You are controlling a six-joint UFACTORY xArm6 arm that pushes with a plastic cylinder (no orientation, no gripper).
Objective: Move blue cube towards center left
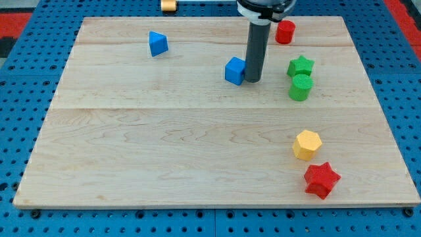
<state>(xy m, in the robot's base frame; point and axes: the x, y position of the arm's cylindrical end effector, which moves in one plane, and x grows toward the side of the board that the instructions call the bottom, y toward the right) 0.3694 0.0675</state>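
We have no gripper on this arm, so nothing opens, closes or holds; we work with a straight dark rod, and my tip [252, 80] rests on the wooden worktop [197, 151]. The tip stands just beside the blue cube [235, 70], on the cube's right in the view, touching it or very nearly so; we cannot tell which.

The blue cube lies in the upper half of the worktop, a little right of the middle line, and we take it as our landmark. Well to its left and somewhat higher sits a blue block [157, 43] of wedge or triangular shape. Up and to the right of the cube, near the worktop's top edge, stands a red cylinder [285, 31]. To the right of the cube, beyond the rod, a green star [300, 66] sits directly above a green cylinder [300, 87], the two touching or almost touching. Far below and to the right of the cube we see a yellow hexagonal block [306, 144], and just under it a red star [321, 179]. Up and to the left of the cube, past the worktop's top edge, a small orange object [170, 5] shows partly.
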